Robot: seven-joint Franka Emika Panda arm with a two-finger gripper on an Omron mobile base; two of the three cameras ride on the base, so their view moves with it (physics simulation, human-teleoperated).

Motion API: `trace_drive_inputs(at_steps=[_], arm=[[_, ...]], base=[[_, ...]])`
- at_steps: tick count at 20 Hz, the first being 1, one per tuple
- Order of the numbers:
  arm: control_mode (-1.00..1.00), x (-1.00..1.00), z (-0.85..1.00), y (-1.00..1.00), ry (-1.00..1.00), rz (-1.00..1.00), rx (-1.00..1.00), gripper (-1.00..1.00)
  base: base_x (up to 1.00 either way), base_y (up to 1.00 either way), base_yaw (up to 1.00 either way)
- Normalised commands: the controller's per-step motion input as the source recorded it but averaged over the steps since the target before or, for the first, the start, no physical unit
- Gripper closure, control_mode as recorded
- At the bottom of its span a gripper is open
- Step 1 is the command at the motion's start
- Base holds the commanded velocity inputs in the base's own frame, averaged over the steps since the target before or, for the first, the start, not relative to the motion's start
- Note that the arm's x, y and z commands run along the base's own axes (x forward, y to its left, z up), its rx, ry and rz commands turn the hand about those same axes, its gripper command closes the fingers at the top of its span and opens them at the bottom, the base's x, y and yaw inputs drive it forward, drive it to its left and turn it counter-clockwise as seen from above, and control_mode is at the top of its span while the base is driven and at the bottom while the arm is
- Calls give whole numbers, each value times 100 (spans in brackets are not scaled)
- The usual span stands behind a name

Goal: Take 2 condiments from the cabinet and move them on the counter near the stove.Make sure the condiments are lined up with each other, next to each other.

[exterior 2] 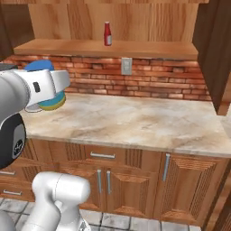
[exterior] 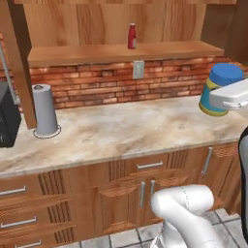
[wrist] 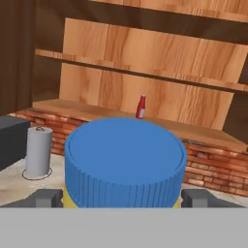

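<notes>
Counter (exterior: 121,128): bare beige slab ahead; lower jar upright onto it, toward the stove side.
Jar (exterior: 219,89): blue-lidded, clamped in gripper (wrist: 125,197), above counter's right end.
Red bottle (exterior: 131,36): on cabinet shelf (exterior: 87,52), far; leave an adjacent space.

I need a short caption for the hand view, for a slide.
Gripper astride the blue-lidded jar; red bottle waits on the cabinet shelf.
</notes>
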Motion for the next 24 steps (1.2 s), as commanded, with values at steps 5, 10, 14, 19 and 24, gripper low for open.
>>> trace_drive_inputs(at_steps=[5,10,14,19,24], arm=[[100,0,0,0,0,0,0,100],[100,0,0,0,0,0,0,100],[100,0,0,0,0,0,0,100],[100,0,0,0,0,0,0,100],[100,0,0,0,0,0,0,100]], base=[[-60,-4,-24],[-48,0,-26],[-11,0,-8],[-15,3,7],[-43,6,29]])
